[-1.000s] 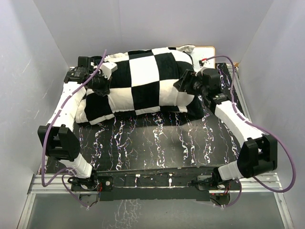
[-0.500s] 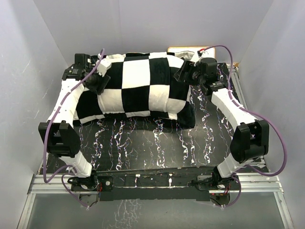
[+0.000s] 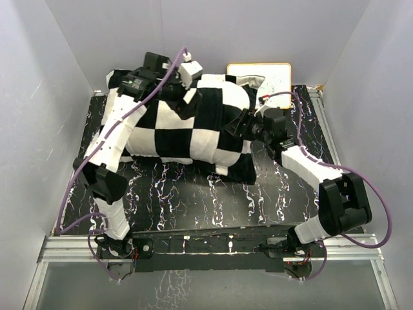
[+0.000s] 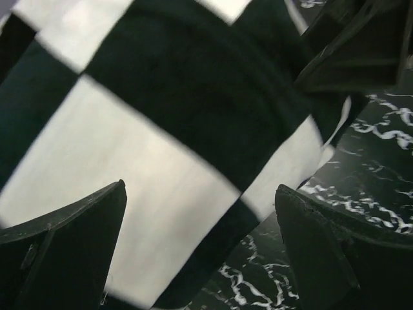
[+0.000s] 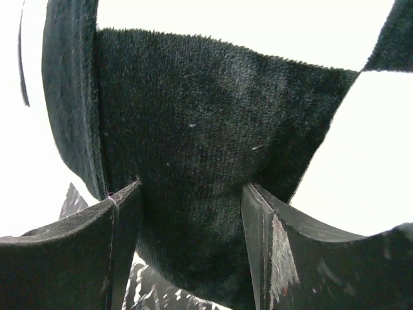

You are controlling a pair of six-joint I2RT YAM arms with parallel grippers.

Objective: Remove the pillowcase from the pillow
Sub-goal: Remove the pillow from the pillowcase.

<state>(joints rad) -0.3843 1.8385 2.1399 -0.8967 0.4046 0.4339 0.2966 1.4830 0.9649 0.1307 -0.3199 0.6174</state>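
Pillowcase [image 3: 193, 129], checkered black and cream, lies still stuffed across the far half of the marbled counter [image 3: 193, 194]. Its left end is near the left wall and its right end sits just before a white board [image 3: 274, 74], where a white corner of the pillow [image 3: 253, 81] peeks out. The near half of the counter is bare. The left gripper [image 4: 200, 187] hovers over the top, fingers wide apart and holding nothing. The right gripper [image 5: 191, 186] is clamped on a thick black fold at the right end.
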